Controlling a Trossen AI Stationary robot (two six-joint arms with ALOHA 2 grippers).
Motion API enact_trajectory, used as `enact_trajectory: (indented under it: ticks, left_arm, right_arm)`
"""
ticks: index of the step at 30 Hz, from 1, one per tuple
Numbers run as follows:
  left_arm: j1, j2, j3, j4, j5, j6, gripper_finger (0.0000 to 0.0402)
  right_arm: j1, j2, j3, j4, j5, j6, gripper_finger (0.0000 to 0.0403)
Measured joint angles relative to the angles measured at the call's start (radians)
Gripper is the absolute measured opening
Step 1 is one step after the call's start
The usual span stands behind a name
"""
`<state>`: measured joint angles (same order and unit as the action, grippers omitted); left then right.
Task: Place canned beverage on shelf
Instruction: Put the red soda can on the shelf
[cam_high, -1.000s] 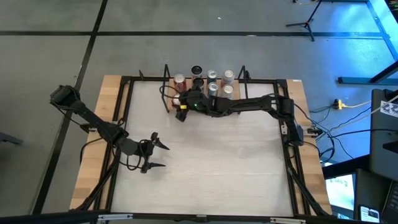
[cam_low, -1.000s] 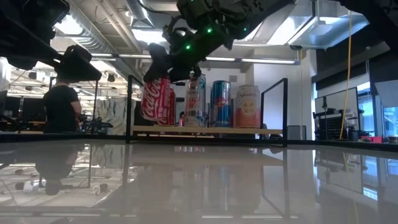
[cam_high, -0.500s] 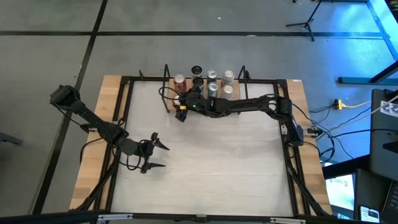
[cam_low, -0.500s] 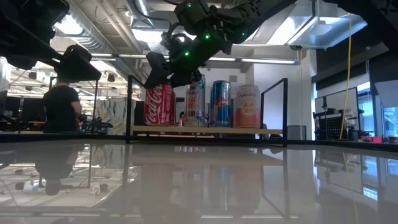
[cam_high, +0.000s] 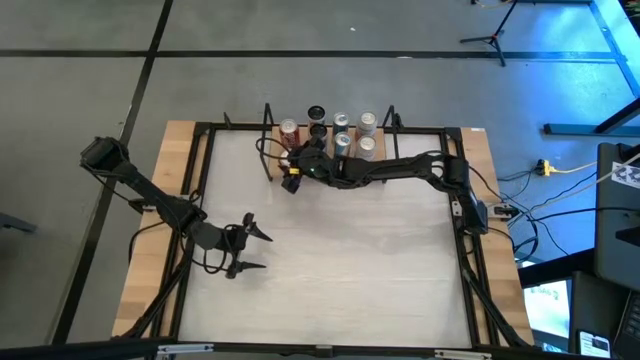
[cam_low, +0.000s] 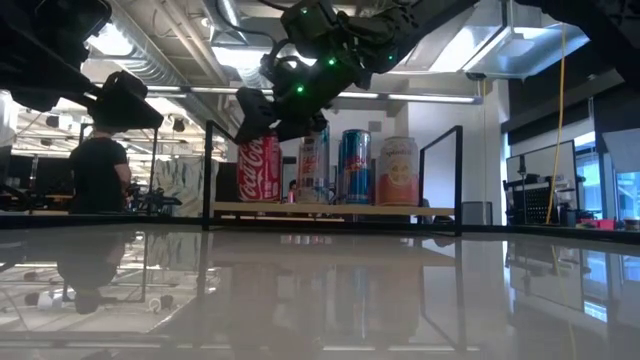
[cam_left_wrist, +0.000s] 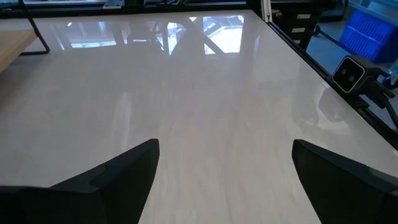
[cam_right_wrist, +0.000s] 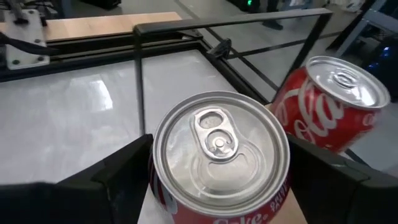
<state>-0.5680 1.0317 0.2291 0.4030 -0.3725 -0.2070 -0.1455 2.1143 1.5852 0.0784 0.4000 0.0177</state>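
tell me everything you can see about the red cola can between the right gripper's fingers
The red aluminium cola can with white script lettering stands upright at the left end of the small light-wood shelf with black rod uprights. Its silver top is sealed, the pull tab lying flat. The right gripper sits over it with its dark fingers spread on either side; whether they touch its wall cannot be told. A second red cola can stands just behind it, apart or touching unclear.
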Motion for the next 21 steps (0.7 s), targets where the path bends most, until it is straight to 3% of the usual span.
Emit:
enact_trajectory:
  ticks: [21]
  left_arm:
    - [0.0,0.0,0.0,0.002,0.0,-0.003,0.0357]
  right_arm:
    - [-0.013,0.0,-0.001,0.009,-0.052,0.058,0.0328]
